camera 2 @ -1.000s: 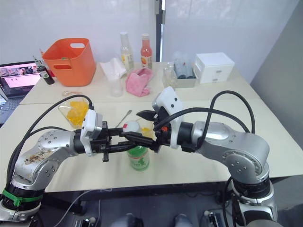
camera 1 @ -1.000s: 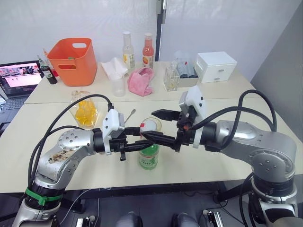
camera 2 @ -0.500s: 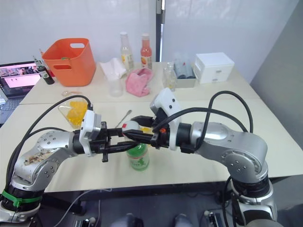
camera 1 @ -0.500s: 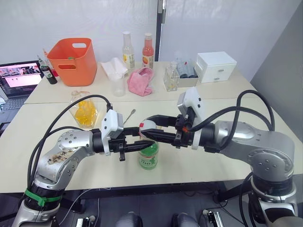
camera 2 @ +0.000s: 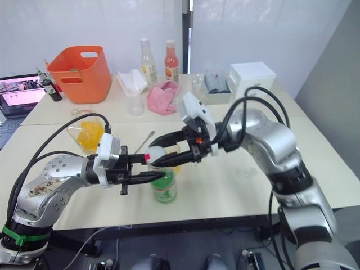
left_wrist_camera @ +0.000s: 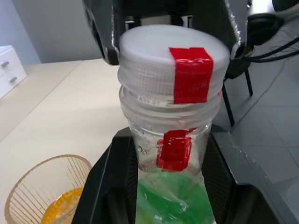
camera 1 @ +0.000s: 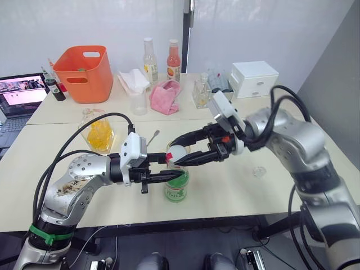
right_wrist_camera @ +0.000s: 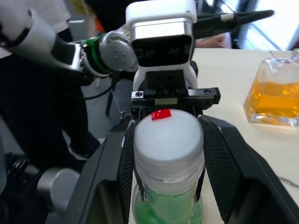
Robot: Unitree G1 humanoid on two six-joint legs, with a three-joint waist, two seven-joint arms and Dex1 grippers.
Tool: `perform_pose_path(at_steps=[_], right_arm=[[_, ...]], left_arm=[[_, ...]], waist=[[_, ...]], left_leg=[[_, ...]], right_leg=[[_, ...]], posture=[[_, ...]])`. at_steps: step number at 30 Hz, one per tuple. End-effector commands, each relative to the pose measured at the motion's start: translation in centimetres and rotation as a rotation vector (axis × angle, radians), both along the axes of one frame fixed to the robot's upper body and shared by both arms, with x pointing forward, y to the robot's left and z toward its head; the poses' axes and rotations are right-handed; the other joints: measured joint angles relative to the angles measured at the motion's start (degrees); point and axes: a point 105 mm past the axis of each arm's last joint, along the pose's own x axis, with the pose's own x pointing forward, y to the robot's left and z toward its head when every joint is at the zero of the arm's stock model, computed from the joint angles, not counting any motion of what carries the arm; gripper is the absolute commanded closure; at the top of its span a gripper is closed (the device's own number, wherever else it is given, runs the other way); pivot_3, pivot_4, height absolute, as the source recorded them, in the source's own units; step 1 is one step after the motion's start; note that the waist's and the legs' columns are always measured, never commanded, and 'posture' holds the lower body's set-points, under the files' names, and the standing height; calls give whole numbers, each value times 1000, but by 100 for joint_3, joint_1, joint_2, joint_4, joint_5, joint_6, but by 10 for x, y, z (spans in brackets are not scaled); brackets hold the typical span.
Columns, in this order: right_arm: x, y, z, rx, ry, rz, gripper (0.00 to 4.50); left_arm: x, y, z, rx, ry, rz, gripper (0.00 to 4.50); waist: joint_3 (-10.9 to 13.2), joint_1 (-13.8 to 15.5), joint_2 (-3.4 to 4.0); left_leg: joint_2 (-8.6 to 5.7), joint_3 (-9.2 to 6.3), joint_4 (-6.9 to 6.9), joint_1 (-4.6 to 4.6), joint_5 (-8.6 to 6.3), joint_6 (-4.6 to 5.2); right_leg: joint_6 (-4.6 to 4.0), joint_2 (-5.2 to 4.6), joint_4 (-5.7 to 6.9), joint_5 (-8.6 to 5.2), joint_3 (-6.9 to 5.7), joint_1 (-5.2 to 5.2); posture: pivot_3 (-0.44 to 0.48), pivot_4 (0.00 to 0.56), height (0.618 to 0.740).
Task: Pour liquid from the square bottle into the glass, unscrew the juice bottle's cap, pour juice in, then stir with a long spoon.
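A pale beige table (camera 1: pixel 236 185) stands before a white wall, its far side crowded with an orange basket (camera 1: pixel 85 72), two tall slim bottles (camera 1: pixel 162 59) of yellow and pink drink, a pink cloth (camera 1: pixel 165 95), a white drawer box (camera 1: pixel 255 79) and an open laptop (camera 1: pixel 21 93) at the far left. Near the front edge the juice bottle (camera 1: pixel 176 185) stands upright with its green label showing. The left gripper (camera 1: pixel 169 174) reaches in from the left and its black fingers are clamped on the bottle's neck just below the cap. The right gripper (camera 1: pixel 180 153) comes from the opposite side, its fingers closed on either side of the white cap (left_wrist_camera: pixel 170 49), which carries a strip of red tape and sits on the bottle's mouth. Just behind the bottle stands the glass (left_wrist_camera: pixel 44 196), with a little orange liquid at its bottom. The square bottle (camera 1: pixel 98 131) rests farther left on the table, well apart from the grippers, orange-yellow liquid inside. The long spoon (camera 1: pixel 154 135) lies flat between it and the glass.
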Motion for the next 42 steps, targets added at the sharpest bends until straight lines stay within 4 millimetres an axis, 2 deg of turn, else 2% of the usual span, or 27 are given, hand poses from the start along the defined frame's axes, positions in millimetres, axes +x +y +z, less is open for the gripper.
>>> perform_pose_path(at_steps=[1, 5, 12, 21, 24, 27, 28, 30, 31, 36, 42], right_arm=[[9, -2, -4, -73, 4, 83, 2867], [19, 2, 1, -85, -8, 108, 2867], [13, 0, 14, -38, 2, 126, 2867], [-10, -16, 62, 143, 26, 109, 2867], [-3, -27, 66, 190, 26, -9, 2867], [21, -47, 51, 202, 44, -237, 2867], [34, -60, 36, 202, 67, -369, 2867], [46, -74, 19, 196, 89, -508, 2867], [50, -86, -2, 163, 91, -600, 2867], [50, -122, -62, 108, 94, -874, 2867], [40, -139, -109, 74, 88, -1012, 2867]], left_arm=[[2, 2, -4, 19, 14, 9, 3046], [0, 2, -4, 14, 12, 12, 3046], [0, 2, -5, 11, 15, 17, 3046], [-1, 1, -7, 14, 21, 6, 3046], [0, 0, -6, 12, 20, 4, 3046], [0, 0, -5, 10, 18, 4, 3046], [1, 0, -5, 8, 17, 6, 3046], [1, 0, -5, 5, 16, 8, 3046], [1, 1, -4, 4, 15, 9, 3046], [2, 1, -4, -2, 15, 13, 3046], [3, 0, -4, -3, 15, 13, 3046]], waist=[[0, 3, 0], [0, -11, 0], [0, -33, 0], [0, -15, 0], [0, 0, 0], [-3, 38, -4], [-3, 49, -5], [-5, 64, -9], [-5, 60, -8], [-5, 56, -7], [-5, 56, -7]], left_leg=[[0, 0, 0, 0, 0, 0], [-1, 1, 0, -2, 0, 0], [0, 1, 1, -1, 4, -8], [0, 0, 0, -4, 3, -8], [0, 0, 0, -4, 3, -8], [-2, 0, 1, -5, 2, -7], [-3, 0, 1, -4, 2, -7], [-2, 1, 2, -4, 2, -7], [-3, 1, 2, -6, 2, -7], [-2, 8, -5, -7, 3, -8], [-1, 9, 3, 2, 4, -10]], right_leg=[[0, 0, 5, 0, 0, 2], [1, -1, 6, 0, 0, 4], [0, -2, 13, 0, -1, 2], [0, -5, 9, 1, -1, 0], [0, -5, 11, 1, -2, -1], [1, -8, 7, 1, -3, 3], [1, -9, 6, 1, -3, 4], [1, -10, 6, 1, -4, 5], [1, -10, 6, 1, -4, 3], [2, -7, 6, 0, -1, -4], [5, -8, -8, -2, 6, 1]], posture=[[0, 150, 713], [0, 150, 713], [0, 150, 713], [0, 150, 713], [0, 150, 713], [0, 150, 713], [0, 150, 713], [0, 150, 713], [0, 150, 713], [0, 150, 713], [0, 150, 713]])
